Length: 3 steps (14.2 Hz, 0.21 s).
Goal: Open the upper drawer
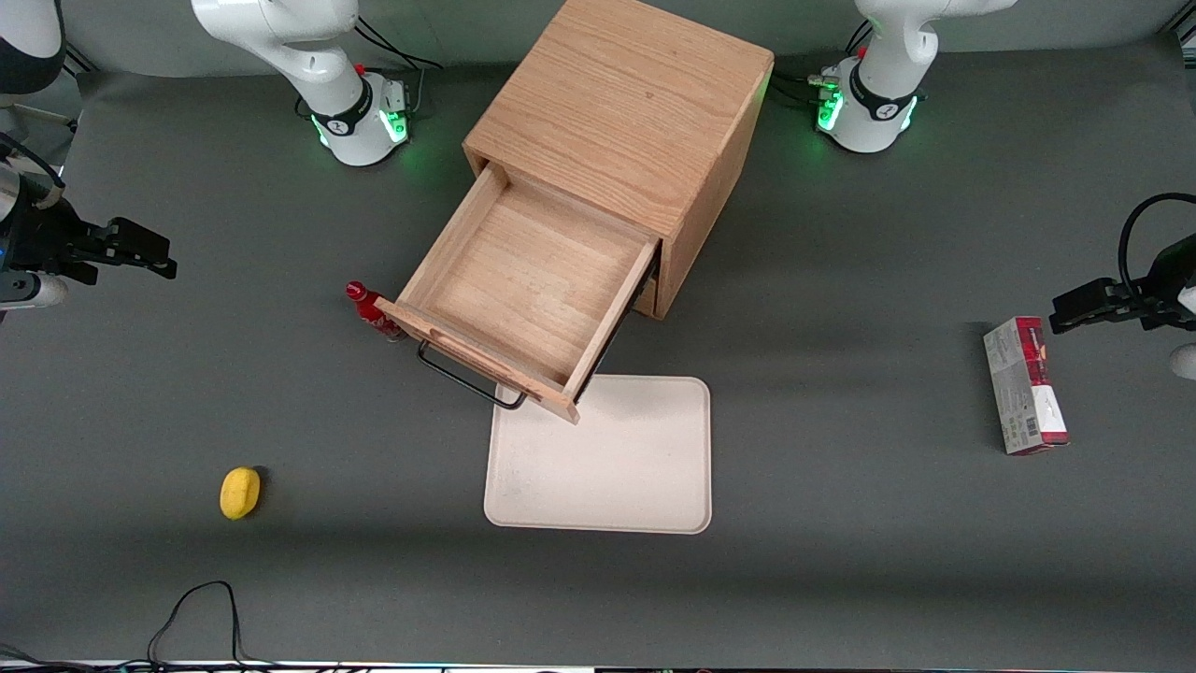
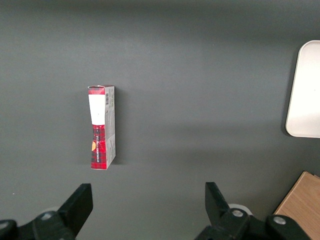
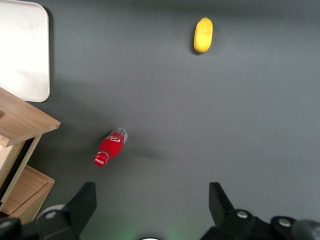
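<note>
Already the upper drawer (image 1: pixel 537 294) of the cabinet (image 1: pixel 626 121) stands pulled far out over the table (image 1: pixel 841 561), its front w/ black handle (image 1: pixel 467 379) facing the front camera, long axis running out from the cabinet. Probably done; just keep clear. The gripper (image 3: pixel 152 212) hangs apart, empty, above bare table.

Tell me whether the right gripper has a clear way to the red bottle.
Probably yes. The gripper hangs open above bare table, and the red bottle stands beside the open upper drawer, apart from it, with nothing between gripper and bottle.
</note>
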Available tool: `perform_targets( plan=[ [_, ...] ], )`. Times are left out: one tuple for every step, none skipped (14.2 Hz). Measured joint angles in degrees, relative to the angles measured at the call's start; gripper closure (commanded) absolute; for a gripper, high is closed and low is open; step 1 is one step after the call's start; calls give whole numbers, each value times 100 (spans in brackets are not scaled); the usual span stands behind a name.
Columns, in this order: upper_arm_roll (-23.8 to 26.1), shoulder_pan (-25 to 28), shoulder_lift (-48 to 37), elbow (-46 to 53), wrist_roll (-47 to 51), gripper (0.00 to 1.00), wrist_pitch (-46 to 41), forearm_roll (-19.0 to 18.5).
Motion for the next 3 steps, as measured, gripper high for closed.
perform_targets(
  plan=[
    [26, 0, 2, -1, 0, 0, 0, -2],
    [41, 1, 1, 1, 0, 0, 0, 11],
    [46, 3, 1, 3, -6, 0, 0, 78]
  ],
)
